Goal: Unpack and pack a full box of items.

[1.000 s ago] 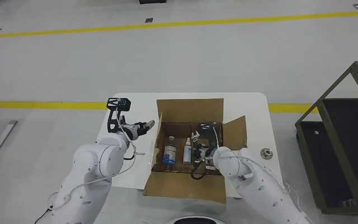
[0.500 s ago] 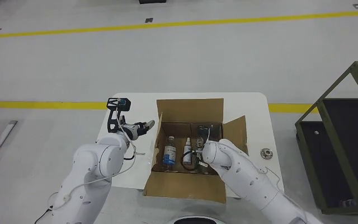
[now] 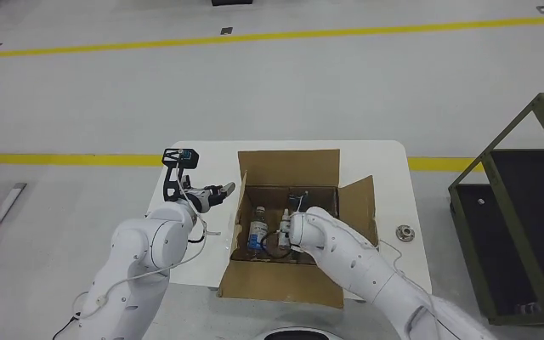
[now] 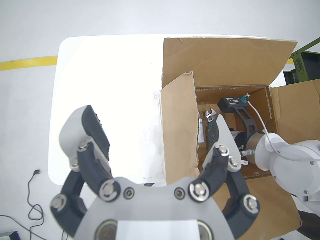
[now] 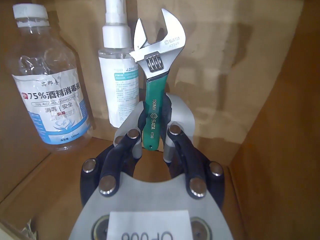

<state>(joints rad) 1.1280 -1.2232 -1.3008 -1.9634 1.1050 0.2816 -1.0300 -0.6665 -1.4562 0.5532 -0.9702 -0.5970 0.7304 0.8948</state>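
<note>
In the top view, an open cardboard box (image 3: 289,166) sits in the middle of the frame on a white table (image 3: 374,161). The left gripper (image 3: 223,189) hangs over bare table just left of the box's left flap. The right arm (image 3: 340,251) reaches into the box from the lower right. A clear bottle (image 3: 257,229) lies in the left part of the box.

In the left wrist view, the left gripper's fingers are spread wide with nothing between them. The box is beside it.

In the right wrist view, the right gripper (image 5: 153,108) is inside the box. Its fingers are clamped on the green handle of a wrench (image 5: 160,51), whose head points away from the wrist. A spray bottle (image 5: 118,76) lies just beside the wrench, with the clear bottle beyond it.
</note>
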